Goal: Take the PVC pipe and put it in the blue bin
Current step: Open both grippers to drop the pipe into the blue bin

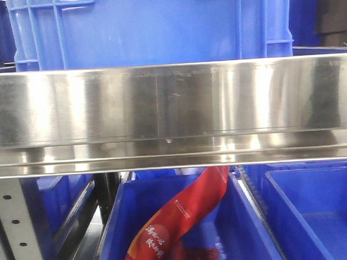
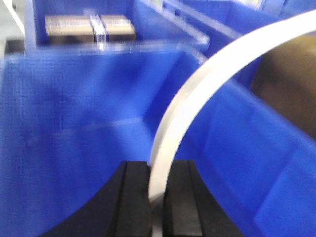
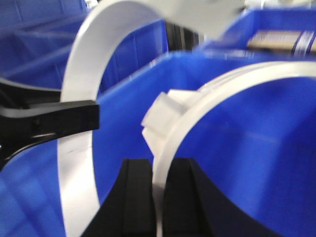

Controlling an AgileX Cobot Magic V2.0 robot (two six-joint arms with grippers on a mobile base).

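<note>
Two black fingers [image 3: 133, 197] of the right gripper [image 3: 158, 197] are pressed together on the PVC pipe [image 3: 170, 143], whose blocky end [image 3: 160, 116] is raised above the blue bin [image 3: 256, 168]. Just left, a second white arc [image 3: 81, 84] is clamped by the left gripper [image 2: 157, 197], likewise closed tight on it. Farther back, a tan pack [image 2: 89, 27], blurred, is seen in another bin [image 2: 148, 24].
</note>
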